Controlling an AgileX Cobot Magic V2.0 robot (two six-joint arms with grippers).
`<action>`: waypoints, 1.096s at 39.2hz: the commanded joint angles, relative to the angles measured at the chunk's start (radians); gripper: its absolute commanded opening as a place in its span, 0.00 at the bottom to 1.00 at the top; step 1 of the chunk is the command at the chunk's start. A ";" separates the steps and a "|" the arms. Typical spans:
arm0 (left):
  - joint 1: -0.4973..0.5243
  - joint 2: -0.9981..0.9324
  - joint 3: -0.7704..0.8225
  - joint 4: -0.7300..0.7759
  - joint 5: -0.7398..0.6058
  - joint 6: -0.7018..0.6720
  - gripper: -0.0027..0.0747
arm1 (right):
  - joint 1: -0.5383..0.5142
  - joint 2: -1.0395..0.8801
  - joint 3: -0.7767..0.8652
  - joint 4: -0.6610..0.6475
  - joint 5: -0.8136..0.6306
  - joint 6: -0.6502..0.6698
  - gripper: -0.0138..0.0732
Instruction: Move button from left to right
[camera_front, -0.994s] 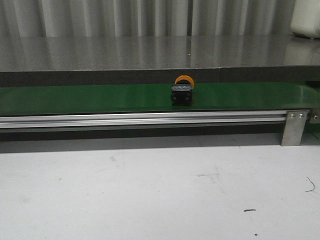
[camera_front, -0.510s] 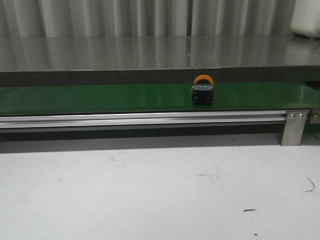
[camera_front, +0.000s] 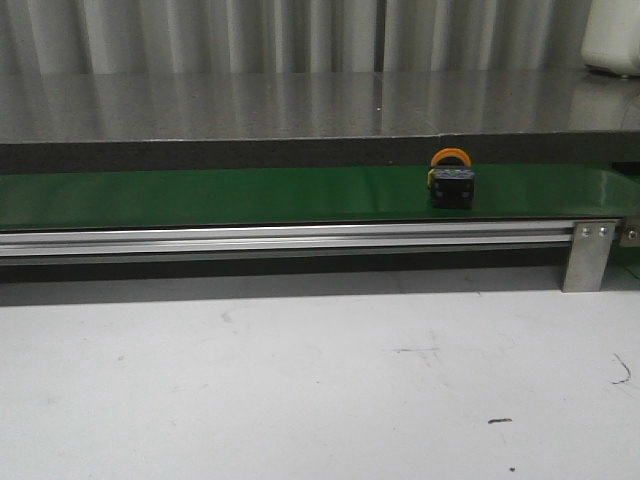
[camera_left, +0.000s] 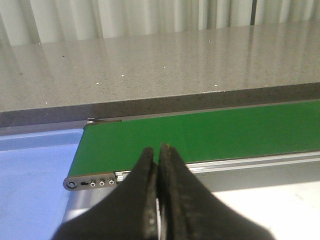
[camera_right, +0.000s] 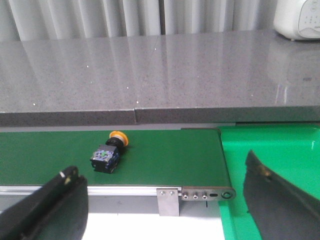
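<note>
One button (camera_front: 451, 184) lies on its side on the green belt (camera_front: 200, 195), toward its right end, untouched. My left hand (camera_left: 159, 152) is pinched closed on nothing; my right hand (camera_right: 160, 200) is spread wide, short of the belt.

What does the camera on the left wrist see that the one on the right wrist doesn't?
Only the left wrist view shows the belt's left end, a blue surface beside it, and the left gripper with its fingers pressed together. Only the right wrist view shows the button lying on the belt, the belt's right end, a bright green bin beyond it, a white appliance on the counter, and the right gripper spread wide. Both show the green belt and the grey counter behind it.
</note>
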 joint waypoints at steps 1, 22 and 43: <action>-0.006 0.011 -0.023 -0.015 -0.074 -0.010 0.01 | -0.005 0.066 -0.042 0.004 -0.098 -0.005 0.90; -0.006 0.011 -0.023 -0.015 -0.074 -0.010 0.01 | -0.005 0.710 -0.441 0.004 0.022 -0.005 0.90; -0.006 0.011 -0.023 -0.015 -0.074 -0.010 0.01 | -0.009 1.252 -0.821 0.057 0.229 0.010 0.90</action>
